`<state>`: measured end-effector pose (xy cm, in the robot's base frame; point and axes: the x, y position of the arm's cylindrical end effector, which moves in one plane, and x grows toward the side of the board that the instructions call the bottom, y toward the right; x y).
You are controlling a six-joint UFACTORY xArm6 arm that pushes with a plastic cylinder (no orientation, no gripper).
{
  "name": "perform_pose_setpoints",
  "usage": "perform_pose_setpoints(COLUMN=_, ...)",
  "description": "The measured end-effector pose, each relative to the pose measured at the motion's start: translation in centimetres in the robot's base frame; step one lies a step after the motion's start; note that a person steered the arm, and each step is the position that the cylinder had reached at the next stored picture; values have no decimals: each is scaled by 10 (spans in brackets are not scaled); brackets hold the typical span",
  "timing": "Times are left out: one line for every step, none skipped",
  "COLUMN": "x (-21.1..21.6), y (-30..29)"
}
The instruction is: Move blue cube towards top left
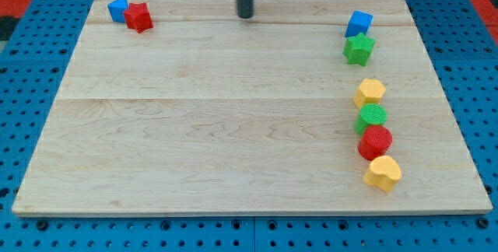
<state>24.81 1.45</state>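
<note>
A blue cube (359, 23) sits near the view's top right on the wooden board (233, 112), touching a green star block (359, 49) just below it. My tip (246, 15) is at the view's top centre, well to the left of the blue cube and apart from every block. A second blue block (118, 8) lies at the view's top left, touching a red block (138, 17).
Down the view's right side runs a column of blocks: a yellow block (371, 92), a green round block (372, 117), a red round block (375, 141) and a yellow heart-like block (383, 173). A blue pegboard (31, 73) surrounds the board.
</note>
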Motion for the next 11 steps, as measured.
perform_pose_setpoints(x=0, y=62)
perform_pose_setpoints(x=0, y=112)
perform_pose_setpoints(x=-1, y=158)
perform_pose_setpoints(x=-2, y=191)
perform_pose_setpoints(x=4, y=199)
perform_pose_setpoints(x=18, y=199)
perform_pose_setpoints(x=28, y=199)
perform_pose_setpoints(x=37, y=199)
perform_pose_setpoints(x=49, y=206)
perform_pose_setpoints(x=58, y=211)
perform_pose_setpoints(x=59, y=210)
